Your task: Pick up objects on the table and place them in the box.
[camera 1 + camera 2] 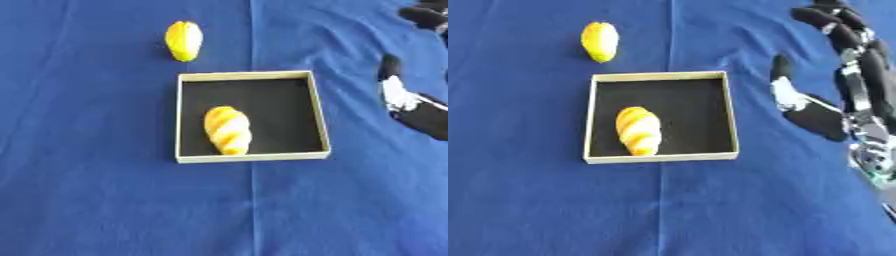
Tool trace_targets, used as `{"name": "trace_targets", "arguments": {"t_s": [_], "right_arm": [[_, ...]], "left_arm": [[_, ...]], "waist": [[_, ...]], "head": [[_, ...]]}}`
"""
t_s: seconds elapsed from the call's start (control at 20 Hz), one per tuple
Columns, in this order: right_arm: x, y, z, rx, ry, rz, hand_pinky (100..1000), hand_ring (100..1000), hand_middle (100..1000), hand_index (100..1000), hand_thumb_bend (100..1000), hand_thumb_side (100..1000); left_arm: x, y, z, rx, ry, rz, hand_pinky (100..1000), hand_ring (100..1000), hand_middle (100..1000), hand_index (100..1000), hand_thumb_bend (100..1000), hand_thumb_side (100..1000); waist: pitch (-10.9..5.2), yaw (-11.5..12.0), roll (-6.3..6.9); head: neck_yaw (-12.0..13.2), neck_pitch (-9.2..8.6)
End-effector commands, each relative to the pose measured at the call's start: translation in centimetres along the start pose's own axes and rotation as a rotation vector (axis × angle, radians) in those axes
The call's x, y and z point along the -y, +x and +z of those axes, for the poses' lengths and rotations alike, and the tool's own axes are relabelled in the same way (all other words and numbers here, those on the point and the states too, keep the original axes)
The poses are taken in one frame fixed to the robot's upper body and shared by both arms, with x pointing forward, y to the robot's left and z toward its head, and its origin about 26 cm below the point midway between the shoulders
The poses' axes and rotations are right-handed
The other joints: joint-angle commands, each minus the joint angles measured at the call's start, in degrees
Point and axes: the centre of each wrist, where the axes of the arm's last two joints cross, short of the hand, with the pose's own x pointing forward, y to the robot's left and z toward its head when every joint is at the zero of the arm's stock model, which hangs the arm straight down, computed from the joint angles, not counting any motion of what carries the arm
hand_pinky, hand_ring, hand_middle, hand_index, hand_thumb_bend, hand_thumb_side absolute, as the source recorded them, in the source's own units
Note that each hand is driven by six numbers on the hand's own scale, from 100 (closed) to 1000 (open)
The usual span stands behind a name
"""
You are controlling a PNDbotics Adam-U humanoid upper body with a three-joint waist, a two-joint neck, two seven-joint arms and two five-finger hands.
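Right hand [833,107]: hovering right of the box, fingers straight, holding nothing.
Box [730,115]: holding a bread roll [639,131].
Lemon [599,41]: lying beyond the box.

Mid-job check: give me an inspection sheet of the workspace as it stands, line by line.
Surface: blue cloth, creased down the middle.
Job's things: box, shallow, pale rim, black floor; bread roll lying inside it, left of centre; yellow fruit on the cloth beyond the box's far left corner, apart from it.
Clutter: nothing seen.
Hands: right hand open, to the right of the box, holding nothing; left hand not in view.
Cables: nothing seen.
Surroundings: nothing seen beyond the cloth.
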Motion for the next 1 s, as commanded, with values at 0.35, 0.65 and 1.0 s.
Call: {"name": "trace_targets", "arguments": {"t_s": [0.35,0.65,1.0], "right_arm": [[-0.6,0.4,5.5,0.069,-0.147,-0.019,805,930,772,862,100,609],[-1.7,1.3,7.9,0.041,-0.172,0.023,805,927,768,860,100,598],[-1.6,1.2,7.9,0.026,-0.191,0.036,802,920,762,858,100,583]], "left_arm": [[-1.4,-4.5,-3.8,-0.101,-0.711,-0.278,942,1000,845,929,100,486],[-0.6,-7.8,-5.5,-0.134,-1.042,-0.46,980,1000,884,1000,100,319],[2.0,-12.0,-5.8,-0.243,-1.2,-0.521,990,1000,867,980,167,208]], "waist": [[-0.74,-4.2,2.04],[-0.59,-6.1,2.69],[-0.82,-6.9,2.51]], "head": [[3.9,-0.11],[5.1,-0.2],[6.3,-0.76]]}}
